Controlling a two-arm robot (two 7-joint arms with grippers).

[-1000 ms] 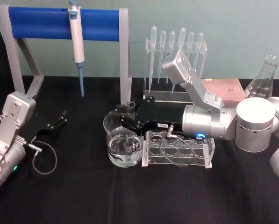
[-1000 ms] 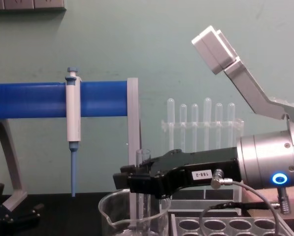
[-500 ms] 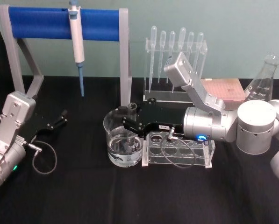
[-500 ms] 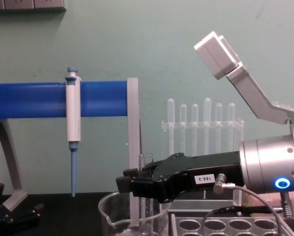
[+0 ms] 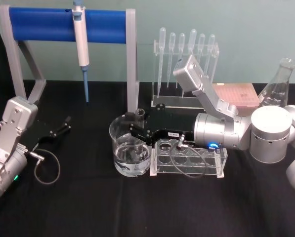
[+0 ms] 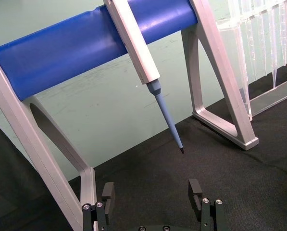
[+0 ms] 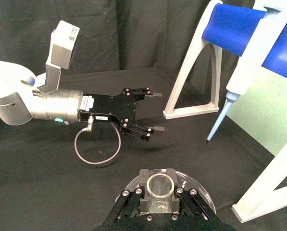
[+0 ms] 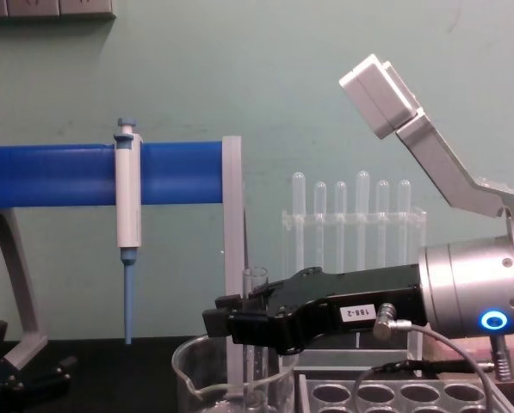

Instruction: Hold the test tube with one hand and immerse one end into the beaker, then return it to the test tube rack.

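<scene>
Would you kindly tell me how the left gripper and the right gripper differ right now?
The right gripper is shut on the test tube; the left gripper is open and empty. The right gripper reaches over the beaker, holding the tube upright with its lower end inside; the left gripper sits far off to the left, away from it. Both are black.

The chest view's bottom edge cuts off the beaker [image 8: 207, 374] and the test tube rack [image 8: 394, 394]; the right gripper [image 8: 218, 317] hides the middle of the test tube [image 8: 255, 284]; its tip's depth cannot be told; the left wrist view crops the left gripper [image 6: 152, 188] at its base.
</scene>
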